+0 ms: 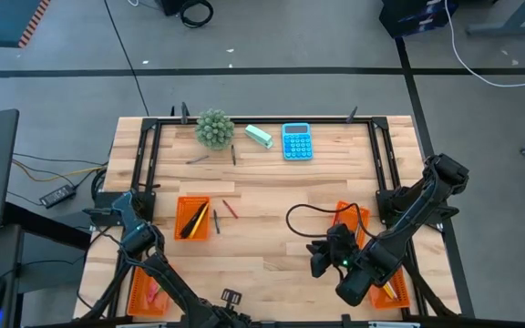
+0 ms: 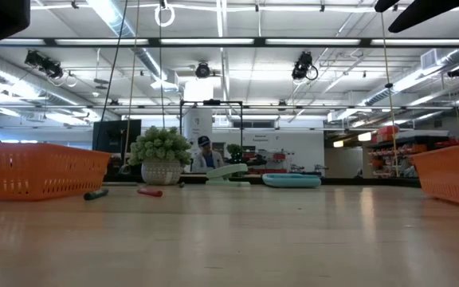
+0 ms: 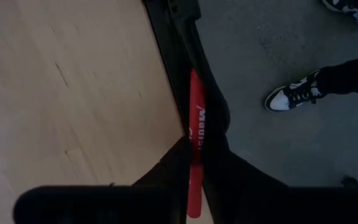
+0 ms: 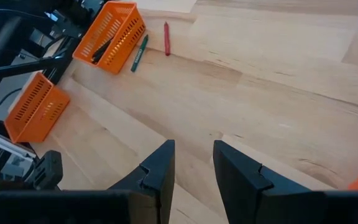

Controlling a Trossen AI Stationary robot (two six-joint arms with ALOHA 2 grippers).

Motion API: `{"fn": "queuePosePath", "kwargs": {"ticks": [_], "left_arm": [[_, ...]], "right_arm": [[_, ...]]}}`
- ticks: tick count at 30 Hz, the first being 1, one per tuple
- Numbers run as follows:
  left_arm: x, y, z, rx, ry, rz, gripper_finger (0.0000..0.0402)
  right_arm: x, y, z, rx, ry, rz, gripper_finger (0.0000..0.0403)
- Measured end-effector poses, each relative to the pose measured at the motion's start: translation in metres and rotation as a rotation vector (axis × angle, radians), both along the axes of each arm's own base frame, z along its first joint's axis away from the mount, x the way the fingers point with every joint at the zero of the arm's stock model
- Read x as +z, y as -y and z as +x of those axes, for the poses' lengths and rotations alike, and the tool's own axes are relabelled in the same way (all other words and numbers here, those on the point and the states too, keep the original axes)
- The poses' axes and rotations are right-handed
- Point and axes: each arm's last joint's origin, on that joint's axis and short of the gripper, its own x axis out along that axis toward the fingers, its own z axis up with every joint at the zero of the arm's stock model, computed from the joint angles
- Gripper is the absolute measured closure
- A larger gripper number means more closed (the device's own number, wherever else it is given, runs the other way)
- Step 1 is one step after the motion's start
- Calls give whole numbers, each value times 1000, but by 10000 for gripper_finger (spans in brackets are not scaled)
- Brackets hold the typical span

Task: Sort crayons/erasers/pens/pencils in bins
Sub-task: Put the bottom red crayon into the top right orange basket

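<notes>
Crayon (image 3: 196, 149), red, was clamped between the left fingers (image 3: 219, 165), its long axis running along them, tip past the tabletop (image 3: 67, 93) edge over the floor. Left gripper (image 1: 229, 321) stood nearer the corner bin (image 1: 149, 290) than any other. Right fingers (image 4: 160, 171), apart and empty, hung well right of that bin.

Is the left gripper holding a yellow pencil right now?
No. In the left wrist view the left gripper is shut on a red crayon with white lettering, not on a yellow stick.
</notes>
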Motion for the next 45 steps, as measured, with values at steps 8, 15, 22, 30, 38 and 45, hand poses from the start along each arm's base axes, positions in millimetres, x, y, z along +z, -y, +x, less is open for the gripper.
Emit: {"fn": "queuePosePath", "kwargs": {"ticks": [8, 15, 22, 30, 38, 45], "left_arm": [[-1, -7, 0, -45, -47, 36, 368], [1, -24, 8, -20, -94, 71, 352], [12, -48, 18, 7, -114, 118, 369], [26, -73, 32, 29, -120, 112, 355], [51, -98, 46, 61, -73, 72, 372], [90, -123, 57, 159, 51, -12, 359]], "right_arm": [[1, -2, 1, 1, 17, 23, 285], [1, -2, 2, -1, 23, 31, 285], [1, -3, 2, 2, 29, 37, 285], [2, -13, -9, 91, -39, 76, 285], [1, -34, -35, 193, -99, 134, 285], [2, -53, -63, 203, -16, 155, 285]]}}
